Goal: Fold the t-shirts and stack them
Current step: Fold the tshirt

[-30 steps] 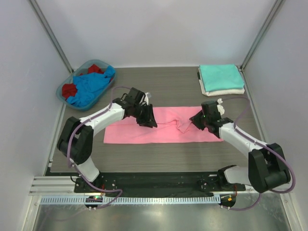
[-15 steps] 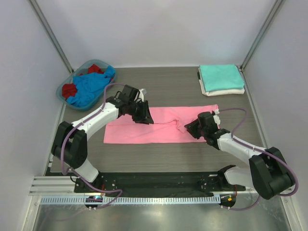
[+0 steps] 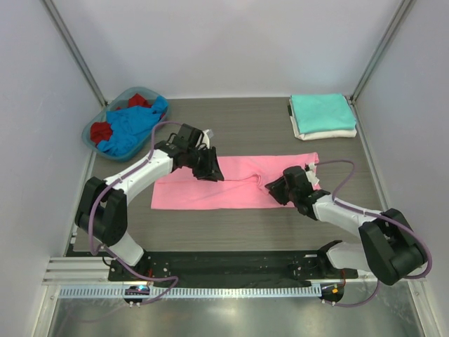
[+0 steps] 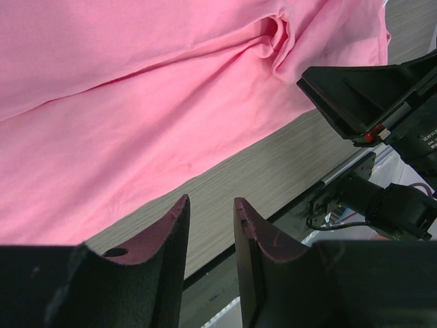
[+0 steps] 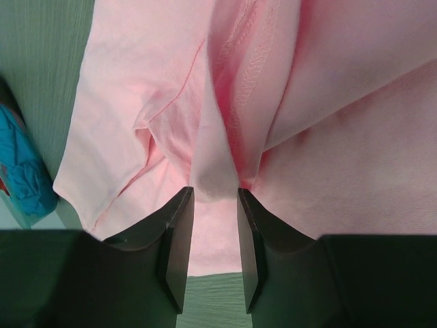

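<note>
A bright pink t-shirt (image 3: 231, 186) lies folded into a long strip across the middle of the table. A small bunched pleat (image 3: 263, 181) stands up right of its centre. My left gripper (image 3: 210, 170) hovers over the middle of the strip's depth, left of centre. In the left wrist view its jaws (image 4: 212, 205) are open with only bare table between them. My right gripper (image 3: 275, 188) is low over the pleat. In its wrist view it (image 5: 214, 195) is open, with the raised pink fold (image 5: 222, 164) ending right at the fingertips.
A folded teal t-shirt (image 3: 321, 111) rests on a folded white one (image 3: 328, 133) at the back right. At the back left, a blue-rimmed basket (image 3: 90, 135) holds a crumpled blue shirt (image 3: 133, 125) and a red one (image 3: 102, 131). Walls enclose the table.
My right gripper slid left and nearer along the pink shirt to the pleat, its jaws widening a little. My left gripper shifted slightly back and left, then held still.
</note>
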